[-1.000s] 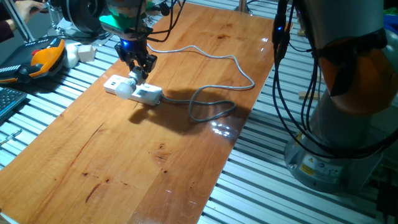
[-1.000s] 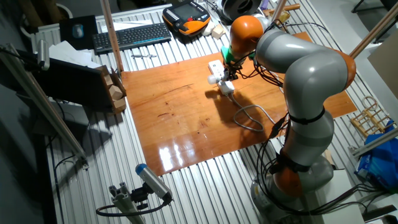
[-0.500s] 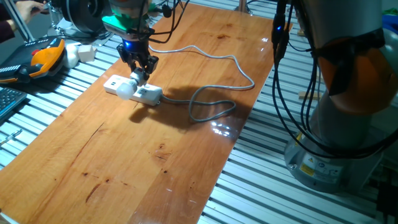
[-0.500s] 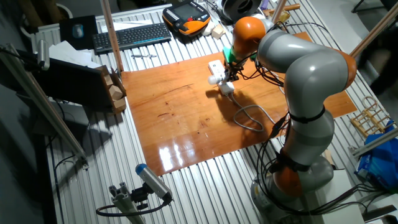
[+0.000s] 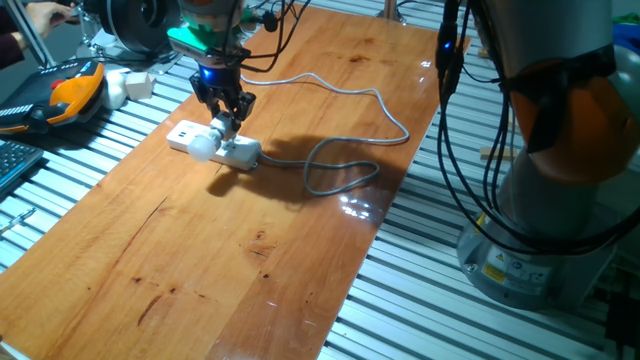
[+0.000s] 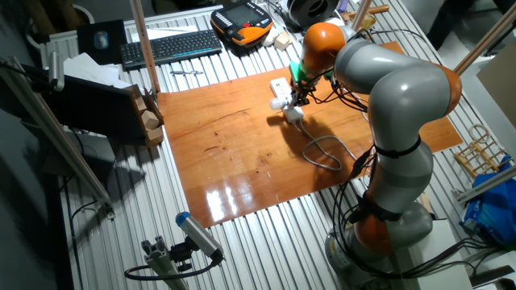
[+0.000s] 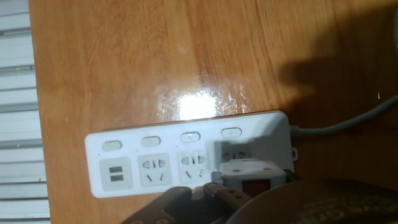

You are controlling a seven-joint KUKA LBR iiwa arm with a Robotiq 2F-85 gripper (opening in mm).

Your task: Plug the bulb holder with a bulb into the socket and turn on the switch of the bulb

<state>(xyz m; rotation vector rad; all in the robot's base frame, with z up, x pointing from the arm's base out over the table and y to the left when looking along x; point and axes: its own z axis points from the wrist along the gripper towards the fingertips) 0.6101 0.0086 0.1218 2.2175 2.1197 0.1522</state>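
Observation:
The socket (image 5: 240, 153) is a white power strip lying on the wooden table, with a grey looping cable (image 5: 340, 172). The white bulb holder (image 7: 254, 170), with a red switch on it, is held just above the strip's rightmost outlet (image 7: 236, 152). The frosted bulb (image 5: 203, 147) sticks out sideways from it over the strip. My gripper (image 5: 226, 121) reaches down onto the holder, fingers on either side of it, and looks shut on it. In the hand view the fingers (image 7: 186, 198) are dark shapes at the bottom edge. The other fixed view shows the gripper (image 6: 297, 97) and the bulb (image 6: 276, 103).
An orange-black pendant (image 5: 68, 92) and small white blocks (image 5: 135, 84) lie on the slatted bench left of the table. A keyboard (image 6: 169, 47) lies further forward. The arm's base (image 5: 540, 230) and hanging cables stand to the right. The strip (image 7: 155, 146) has several outlets and buttons.
The gripper and the bulb holder have shifted only slightly, moving a little lower over the strip. The cable and the strip have not moved.

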